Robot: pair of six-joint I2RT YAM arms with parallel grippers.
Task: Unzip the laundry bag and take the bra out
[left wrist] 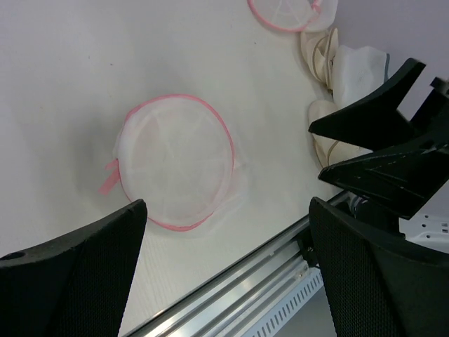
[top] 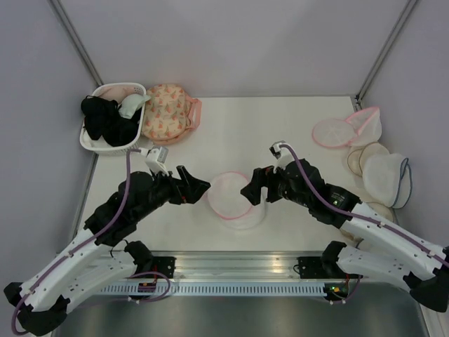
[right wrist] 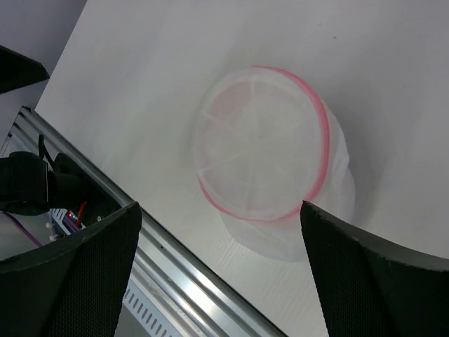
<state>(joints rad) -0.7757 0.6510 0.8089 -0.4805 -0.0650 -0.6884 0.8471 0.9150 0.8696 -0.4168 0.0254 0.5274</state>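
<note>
**A:** Where is the laundry bag?

**B:** Lying on the table, toward 6 o'clock in the top view, zipped as far as I can tell. The left gripper is at its 9 o'clock and the right gripper at its 3 o'clock. Both have their jaws spread wide and hold nothing.

**A:** And the bra?

**B:** I can't make it out. There's only pale bulk behind the mesh, so it's presumably inside.

**A:** What could go wrong?

**B:** The bag looks light and limp. If one gripper tugs the pink tab while the other isn't pinning the rim, the whole bag would probably slide toward the near rail without unzipping. The tab is also small and lies flat, so the fingers might close on mesh and snag it.
</note>
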